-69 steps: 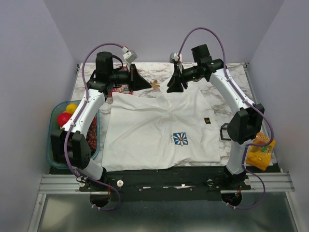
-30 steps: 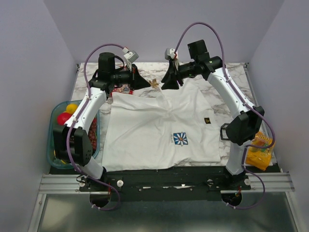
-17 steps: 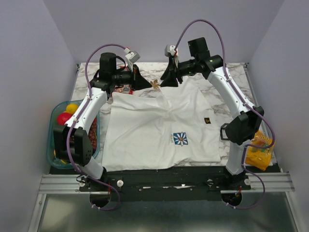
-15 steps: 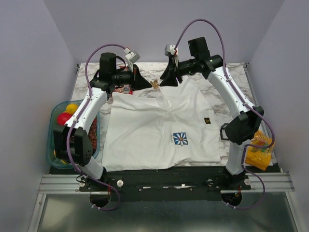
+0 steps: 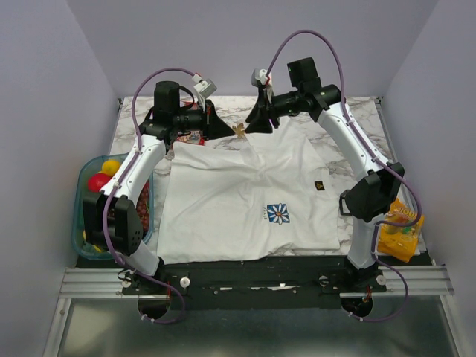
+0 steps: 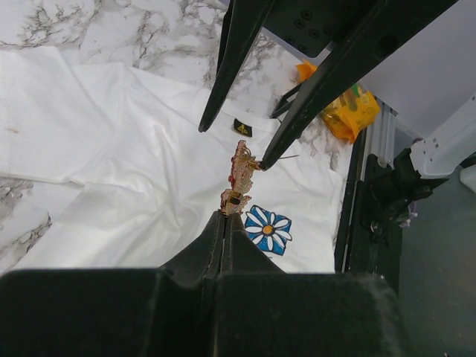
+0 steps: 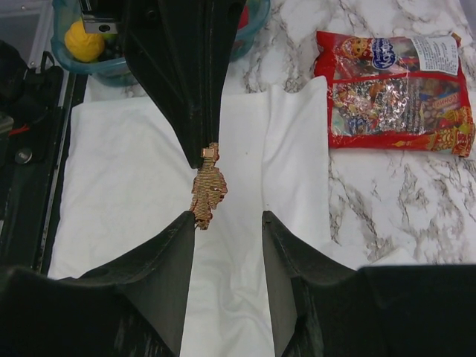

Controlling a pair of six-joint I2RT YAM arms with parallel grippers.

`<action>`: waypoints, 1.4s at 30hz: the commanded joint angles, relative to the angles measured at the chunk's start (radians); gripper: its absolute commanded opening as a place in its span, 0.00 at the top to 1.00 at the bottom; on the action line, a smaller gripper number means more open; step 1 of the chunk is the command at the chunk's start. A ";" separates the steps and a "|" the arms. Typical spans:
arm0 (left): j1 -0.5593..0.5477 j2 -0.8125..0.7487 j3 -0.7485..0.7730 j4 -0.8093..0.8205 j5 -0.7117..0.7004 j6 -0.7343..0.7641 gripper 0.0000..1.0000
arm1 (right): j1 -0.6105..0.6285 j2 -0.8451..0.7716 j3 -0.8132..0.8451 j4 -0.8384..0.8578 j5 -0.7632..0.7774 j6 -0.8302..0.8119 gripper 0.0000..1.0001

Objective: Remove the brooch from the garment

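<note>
My left gripper (image 5: 229,132) is shut on the brooch (image 5: 239,131), a small orange-gold leaf-shaped pin. It holds the brooch in the air over the far edge of the white T-shirt (image 5: 238,201). In the left wrist view the brooch (image 6: 239,175) sticks up from my shut fingertips (image 6: 225,217). My right gripper (image 5: 256,125) is open and faces it. In the right wrist view one fingertip (image 7: 190,223) touches the brooch's (image 7: 208,186) lower end. The daisy print (image 5: 278,214) and dark patch (image 5: 319,186) lie flat on the shirt.
A teal bin (image 5: 80,223) holding a yellow ball (image 5: 110,165) and a red ball (image 5: 98,182) stands at the left edge. A red snack bag (image 7: 394,89) lies on the marble beside the shirt's far left corner. A yellow object (image 5: 401,230) sits at the right edge.
My right gripper has moved left toward the left gripper until its open fingers reach the brooch. The left gripper has kept hold of the brooch and barely moved.
</note>
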 commanded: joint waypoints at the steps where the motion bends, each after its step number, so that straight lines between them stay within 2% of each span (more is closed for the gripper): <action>1: -0.010 0.005 0.005 0.000 0.040 0.018 1.00 | 0.004 -0.005 0.042 0.035 0.057 -0.012 0.51; 18: -0.010 -0.026 -0.006 -0.055 0.066 0.086 1.00 | -0.023 -0.022 0.038 0.069 0.049 0.063 0.51; 22: -0.010 -0.032 -0.015 -0.062 0.083 0.096 1.00 | -0.023 -0.036 0.003 0.167 0.217 0.128 0.55; 26: -0.010 -0.044 -0.026 -0.062 0.088 0.106 1.00 | -0.025 -0.020 -0.007 0.182 0.271 0.131 0.55; 36: -0.010 -0.041 -0.006 0.021 0.094 0.027 1.00 | -0.017 -0.031 -0.108 0.050 0.116 0.036 0.52; 42: -0.010 -0.021 0.011 0.007 0.033 0.040 1.00 | -0.017 -0.051 -0.108 0.013 0.047 0.010 0.52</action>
